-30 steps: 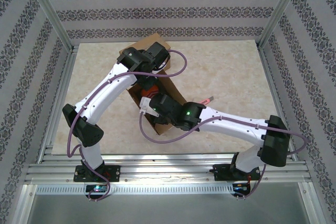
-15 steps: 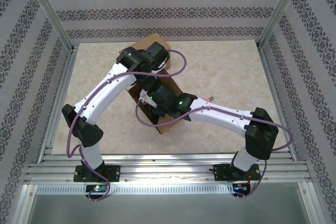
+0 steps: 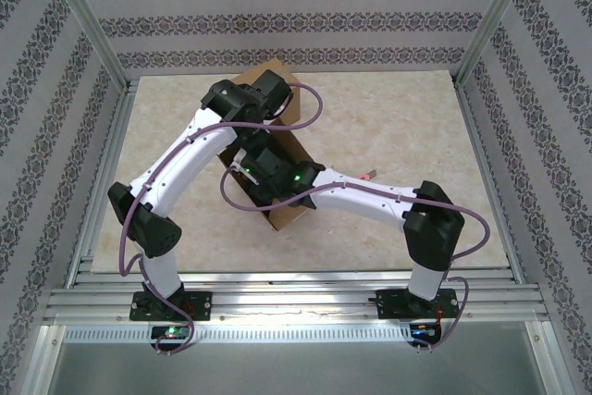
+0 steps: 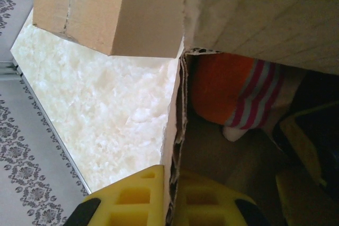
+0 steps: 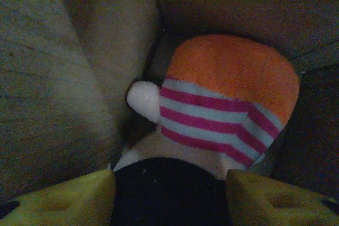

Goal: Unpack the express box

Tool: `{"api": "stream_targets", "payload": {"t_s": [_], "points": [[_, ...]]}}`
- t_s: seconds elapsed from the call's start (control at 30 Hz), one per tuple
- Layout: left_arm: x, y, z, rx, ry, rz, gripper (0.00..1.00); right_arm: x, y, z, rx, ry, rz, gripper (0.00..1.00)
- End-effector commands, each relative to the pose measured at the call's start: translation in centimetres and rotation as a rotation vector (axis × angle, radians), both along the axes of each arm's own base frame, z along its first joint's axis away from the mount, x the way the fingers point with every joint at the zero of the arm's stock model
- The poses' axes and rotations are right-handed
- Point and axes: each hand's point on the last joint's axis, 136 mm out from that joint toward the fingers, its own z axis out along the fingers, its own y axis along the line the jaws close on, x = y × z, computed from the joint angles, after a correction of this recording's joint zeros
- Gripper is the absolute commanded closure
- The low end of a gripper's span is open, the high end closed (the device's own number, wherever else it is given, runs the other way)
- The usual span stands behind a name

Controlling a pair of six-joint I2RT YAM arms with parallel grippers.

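Right arm point(image 3: 370, 196) pushed deeper into express box point(image 3: 289, 217), right end effector point(image 5: 169, 181) spread, seemingly straddling plush toy point(image 5: 228, 88)

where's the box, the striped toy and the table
box point(image 3: 264, 72), top view, on its far cardboard corner
toy point(image 5: 233, 72), right wrist view, on its orange top
table point(image 3: 398, 117), top view, on bare marble right of the box

Seen from above, the left arm point(image 3: 185, 159) and right arm point(image 3: 370, 199) cover most of the cardboard box point(image 3: 285, 217), so its inside is hidden. In the left wrist view a flap point(image 4: 265, 14) hides half the striped plush toy point(image 4: 222, 88). A small red thing point(image 3: 370, 174) toward the tabletop's point(image 3: 416, 117) right edge, perhaps a tool, is too small to tell.
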Motion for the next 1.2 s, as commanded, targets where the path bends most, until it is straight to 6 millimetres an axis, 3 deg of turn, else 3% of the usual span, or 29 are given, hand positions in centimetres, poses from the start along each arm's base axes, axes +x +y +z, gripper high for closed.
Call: {"api": "stream_targets", "payload": {"t_s": [0.0,0.17,0.33,0.53,0.67,0.9,1.03,1.17], "points": [[-2.0,-1.3,1.3,-0.077,0.020,-0.044,1.00,-0.3,-2.2,-6.1,-0.141,0.109,-0.072,0.42],[-1.9,-1.2,1.0,-0.061,0.022,-0.044,1.00,-0.9,-2.4,-7.6,-0.179,0.094,-0.063,0.38],[-1.6,-0.8,0.8,-0.026,0.014,-0.033,1.00,-2.0,-2.4,-7.2,-0.177,0.022,-0.006,0.36],[-1.7,-0.9,0.8,-0.042,0.016,-0.027,1.00,-1.3,-3.2,-7.5,-0.217,0.012,-0.031,0.30],[-1.9,-1.0,0.7,-0.050,0.025,-0.028,1.00,-0.7,-3.1,-9.0,-0.228,0.054,-0.076,0.23],[-2.1,-1.1,0.8,-0.065,0.027,-0.029,1.00,-0.1,-2.6,-12.2,-0.239,0.123,-0.112,0.22],[-2.1,-1.0,0.6,-0.065,0.026,-0.029,1.00,-0.2,-2.4,-12.2,-0.226,0.130,-0.111,0.34],[-2.1,-1.0,0.3,-0.063,0.025,-0.026,1.00,-0.2,-2.5,-11.0,-0.200,0.113,-0.114,0.77]]}}
